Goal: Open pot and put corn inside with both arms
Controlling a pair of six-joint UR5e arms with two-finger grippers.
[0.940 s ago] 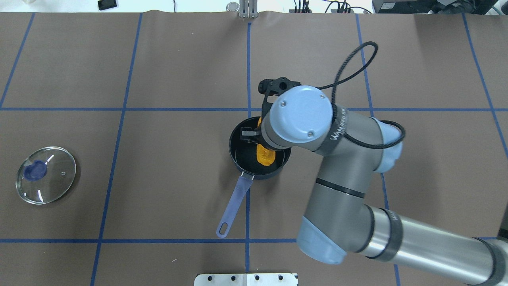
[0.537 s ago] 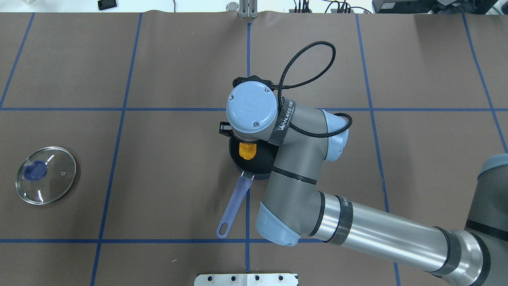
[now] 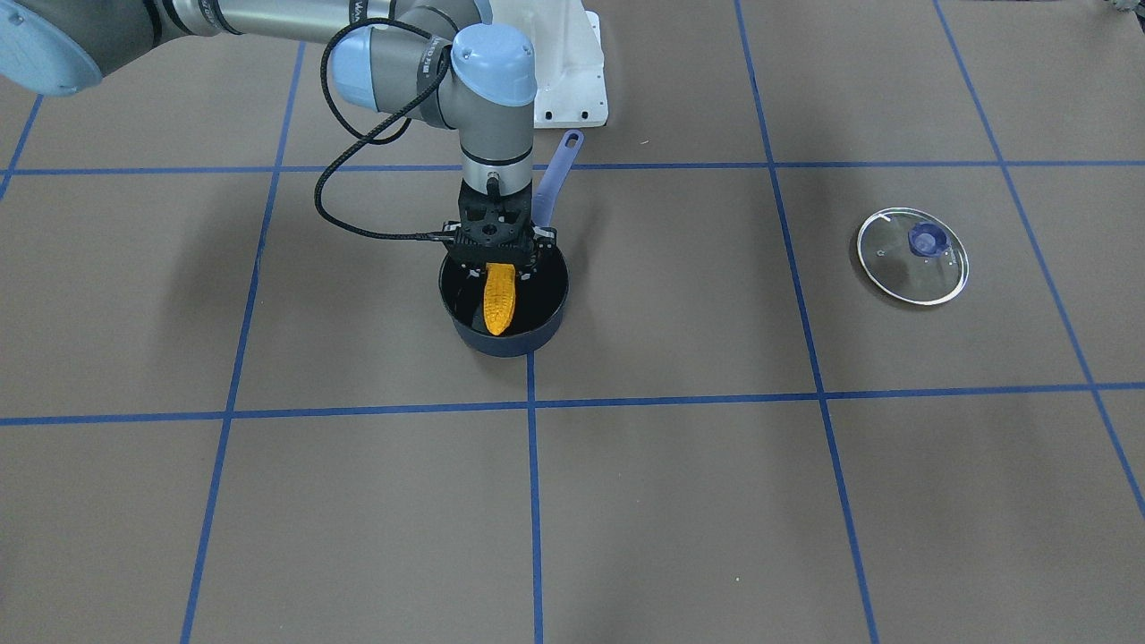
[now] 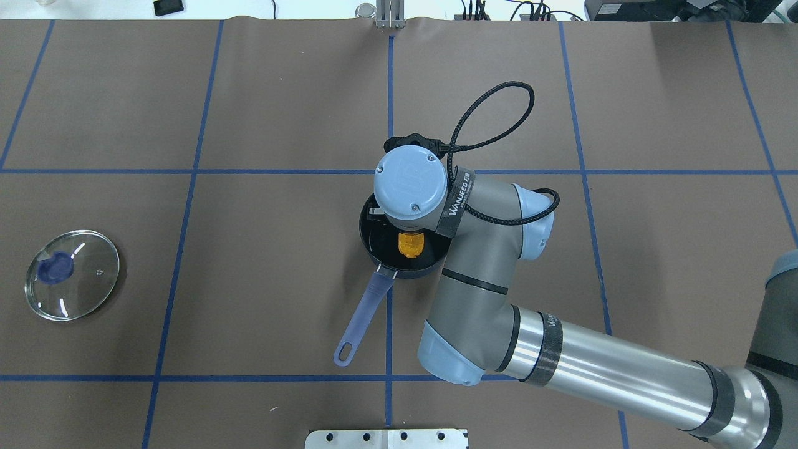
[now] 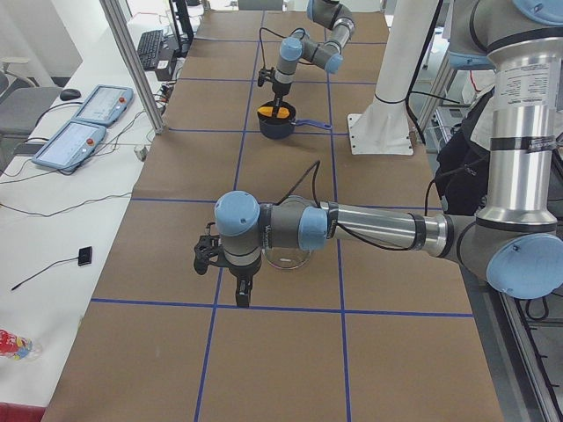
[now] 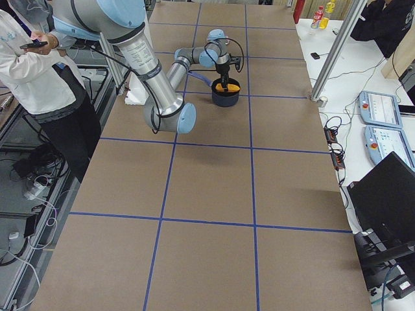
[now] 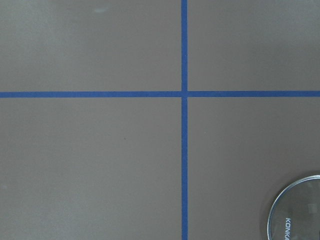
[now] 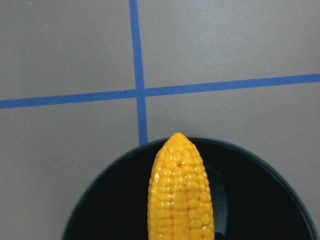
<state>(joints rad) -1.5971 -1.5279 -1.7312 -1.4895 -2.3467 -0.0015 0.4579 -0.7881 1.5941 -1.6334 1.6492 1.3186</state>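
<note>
The dark navy pot (image 4: 375, 248) stands open at the table's middle, its purple handle (image 4: 361, 312) pointing toward the robot's base. My right gripper (image 3: 499, 266) is over the pot and shut on the orange-yellow corn (image 3: 500, 300), which hangs tilted, tip down inside the pot. The corn also shows in the overhead view (image 4: 409, 244) and the right wrist view (image 8: 181, 195), above the pot's black interior (image 8: 250, 200). My left gripper (image 5: 243, 287) shows only in the exterior left view, near the glass lid; I cannot tell if it is open or shut.
The glass lid (image 4: 72, 274) with a purple knob lies flat on the robot's far left side, also showing in the front view (image 3: 912, 257). Its rim shows in the left wrist view (image 7: 295, 210). Blue tape lines cross the brown table cover (image 4: 249, 93).
My right wrist swung left over the pot, then back right, carrying the corn with it. The pot's handle end shifted slightly to the left.
</note>
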